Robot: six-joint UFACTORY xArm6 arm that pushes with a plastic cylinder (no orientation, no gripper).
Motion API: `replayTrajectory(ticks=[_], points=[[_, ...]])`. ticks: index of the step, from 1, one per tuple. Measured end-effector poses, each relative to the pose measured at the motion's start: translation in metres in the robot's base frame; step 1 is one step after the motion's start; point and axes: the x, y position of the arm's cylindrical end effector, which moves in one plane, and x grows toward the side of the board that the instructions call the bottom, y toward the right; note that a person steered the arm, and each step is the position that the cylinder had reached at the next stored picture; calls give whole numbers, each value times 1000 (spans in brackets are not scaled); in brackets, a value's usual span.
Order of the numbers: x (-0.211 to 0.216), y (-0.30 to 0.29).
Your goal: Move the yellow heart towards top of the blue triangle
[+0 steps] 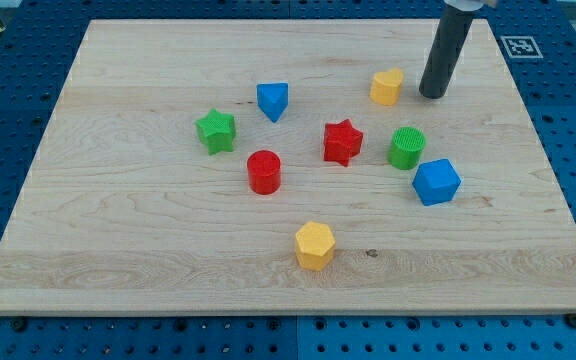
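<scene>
The yellow heart (387, 87) lies near the view's top, right of centre. The blue triangle (273, 100) lies to its left, a little lower. My tip (431, 95) stands just to the right of the yellow heart, a small gap apart from it. The dark rod rises from the tip to the view's top edge.
On the wooden board (118, 250) also lie a green star (216, 131), a red cylinder (264, 172), a red star (343, 141), a green cylinder (406, 148), a blue cube (436, 182) and a yellow hexagon (315, 245).
</scene>
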Motion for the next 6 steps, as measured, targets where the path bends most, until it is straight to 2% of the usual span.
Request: replayTrajectory(ticks=[2,4,5,6], points=[[0,-84],[-22,-163],[-22,-179],[-24,-170]])
